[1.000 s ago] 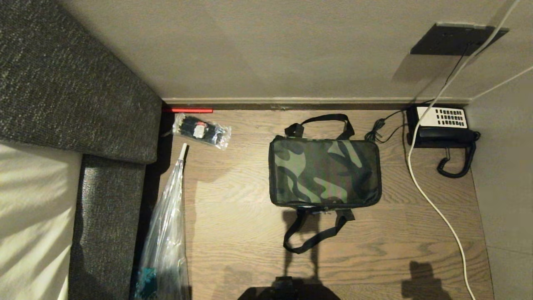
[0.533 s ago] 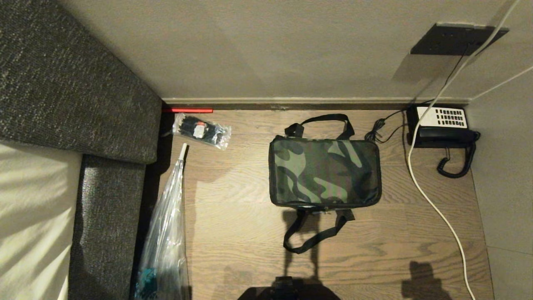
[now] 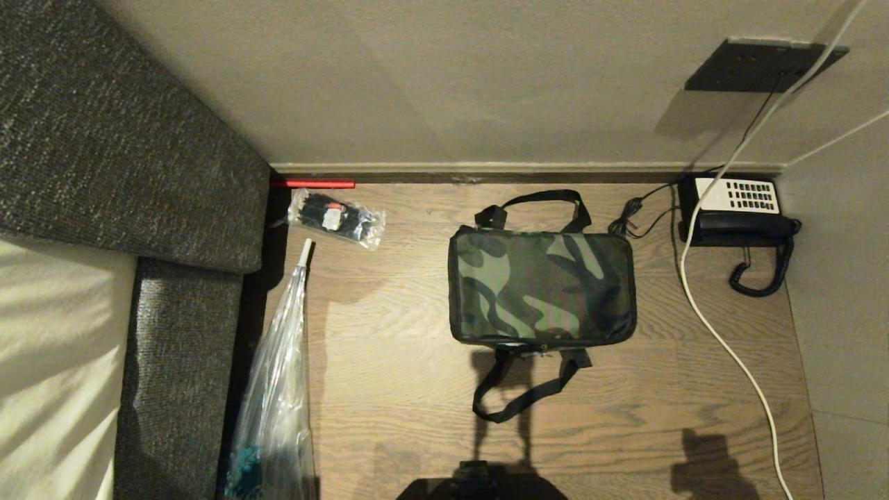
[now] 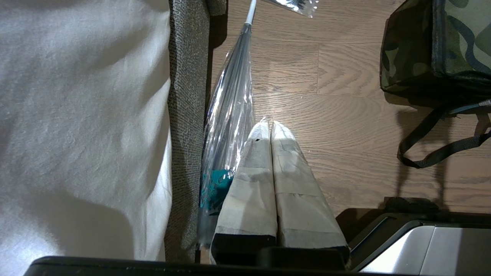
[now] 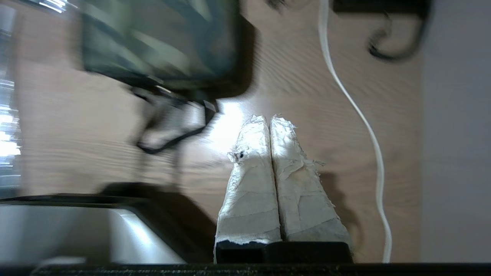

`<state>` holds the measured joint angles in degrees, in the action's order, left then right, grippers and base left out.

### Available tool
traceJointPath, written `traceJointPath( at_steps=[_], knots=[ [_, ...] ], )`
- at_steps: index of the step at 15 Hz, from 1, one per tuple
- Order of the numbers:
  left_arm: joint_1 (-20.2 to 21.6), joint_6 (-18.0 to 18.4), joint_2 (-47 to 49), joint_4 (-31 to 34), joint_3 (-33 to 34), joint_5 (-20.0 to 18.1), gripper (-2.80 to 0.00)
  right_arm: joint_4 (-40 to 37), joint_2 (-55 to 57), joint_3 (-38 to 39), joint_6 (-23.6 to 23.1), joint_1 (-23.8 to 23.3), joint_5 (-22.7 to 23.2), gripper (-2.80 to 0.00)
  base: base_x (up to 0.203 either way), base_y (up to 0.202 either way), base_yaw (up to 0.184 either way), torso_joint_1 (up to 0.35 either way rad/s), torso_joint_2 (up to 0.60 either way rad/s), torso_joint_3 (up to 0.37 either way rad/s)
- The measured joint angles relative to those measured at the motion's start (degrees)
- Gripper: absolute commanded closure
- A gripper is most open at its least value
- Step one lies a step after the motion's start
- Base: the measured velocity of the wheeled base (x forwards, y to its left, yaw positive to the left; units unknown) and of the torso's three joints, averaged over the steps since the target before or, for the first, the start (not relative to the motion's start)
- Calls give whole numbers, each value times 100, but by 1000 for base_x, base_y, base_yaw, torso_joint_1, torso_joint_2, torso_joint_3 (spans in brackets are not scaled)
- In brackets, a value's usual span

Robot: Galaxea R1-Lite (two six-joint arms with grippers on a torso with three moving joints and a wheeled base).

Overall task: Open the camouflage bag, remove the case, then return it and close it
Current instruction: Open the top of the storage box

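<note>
The camouflage bag [image 3: 542,288] is seen zipped shut on the wooden floor [image 3: 389,389] near the back wall edge. The left gripper [image 4: 271,124] and right gripper [image 5: 268,119] are held above the floor, jaws pressed together, empty.

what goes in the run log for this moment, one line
camouflage bag: closed, on floor | case: not visible | left gripper: shut, empty | right gripper: shut, empty, short of bag

No text, label, brand, number or sign can be read anywhere; the black desk telephone's [image 3: 737,212] white keypad markings are too small.
</note>
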<state>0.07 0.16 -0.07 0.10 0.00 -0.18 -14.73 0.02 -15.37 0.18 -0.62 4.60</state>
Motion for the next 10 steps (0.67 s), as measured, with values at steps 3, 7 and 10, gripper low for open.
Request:
traceJointPath(
  at_steps=[3, 7, 10],
  knots=[
    [0, 0, 0, 0, 0, 0, 0, -1750, 0, -1303, 138, 0, 800, 0, 0, 0, 0, 0, 0, 0],
    [0, 0, 0, -2, 0, 2, 0, -2142, 289, -1853, 397, -6, 1499, 0, 0, 0, 0, 0, 0, 0],
    [0, 0, 0, 0, 0, 0, 0, -1902, 1577, -2348, 1004, -22, 1672, 0, 0, 0, 0, 0, 0, 0]
  ],
)
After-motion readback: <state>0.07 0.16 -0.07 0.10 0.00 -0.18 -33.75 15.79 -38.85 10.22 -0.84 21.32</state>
